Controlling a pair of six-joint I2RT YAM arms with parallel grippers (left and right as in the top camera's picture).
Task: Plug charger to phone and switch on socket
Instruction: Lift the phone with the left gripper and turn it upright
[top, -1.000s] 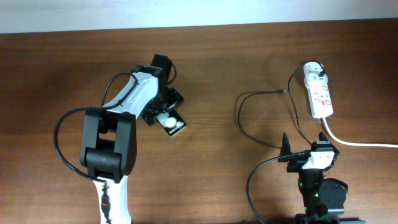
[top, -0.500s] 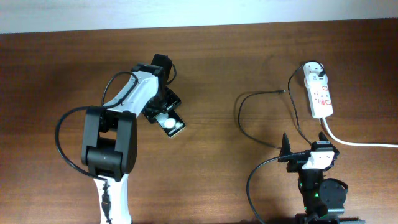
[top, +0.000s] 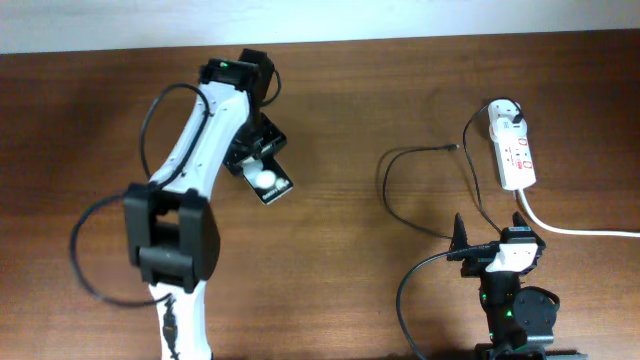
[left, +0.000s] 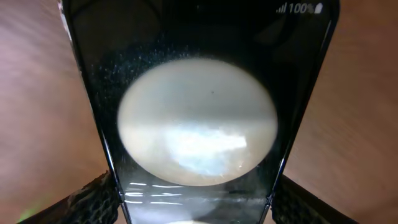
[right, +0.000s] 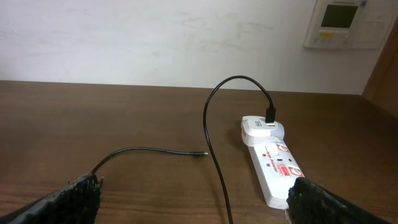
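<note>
The phone, a black slab with white round spots, lies between the fingers of my left gripper at the table's left middle. In the left wrist view the phone fills the frame and the left gripper fingers press on both its edges. The charger's black cable runs from its white plug head in the socket, and its connector tip lies free on the table. My right gripper is open and empty, with the tip and socket beyond it.
The socket's thick white cord runs off the right edge. The black cable loops across the table between the socket and the right arm's base. A wall panel hangs behind the table.
The left arm has lifted higher above the table. The phone has shifted up and left with the gripper. The right arm has not moved.
</note>
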